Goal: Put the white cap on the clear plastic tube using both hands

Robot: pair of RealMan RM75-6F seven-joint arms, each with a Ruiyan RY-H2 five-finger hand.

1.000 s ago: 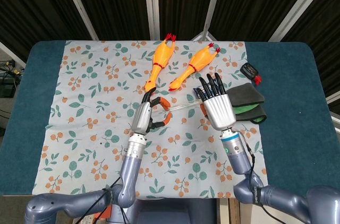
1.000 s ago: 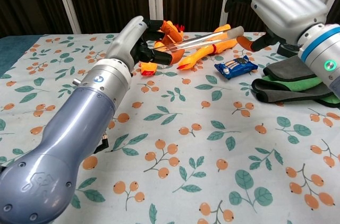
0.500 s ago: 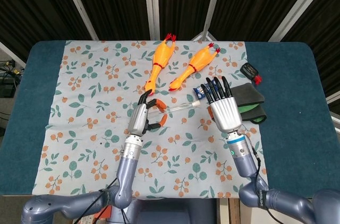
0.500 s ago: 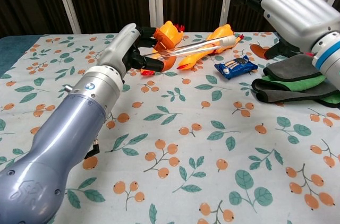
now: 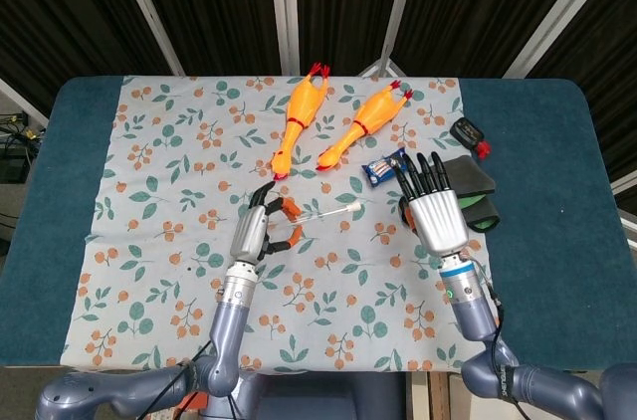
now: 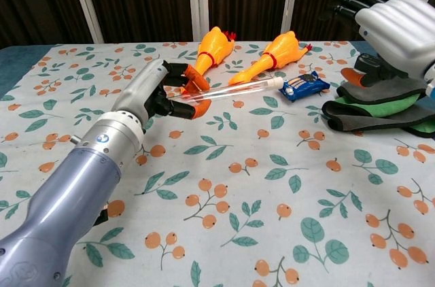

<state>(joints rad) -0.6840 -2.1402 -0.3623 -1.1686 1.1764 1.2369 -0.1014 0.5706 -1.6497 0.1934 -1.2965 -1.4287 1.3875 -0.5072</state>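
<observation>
While left hand grasps clear plastic tube with white cap fitted, right hand hovers released, fingers spread, above grey and green folded cloth

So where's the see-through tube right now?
The clear plastic tube is in the left hand, near the middle of the flowery cloth, its white-capped end pointing toward the blue packet.

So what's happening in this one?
The left hand holds the clear plastic tube at one end, raised above the patterned cloth, and the white cap sits on the tube's far end. The right hand hovers open off to the side, over the folded dark cloths, holding nothing. Two rubber chickens and a small blue packet lie untouched behind.
</observation>
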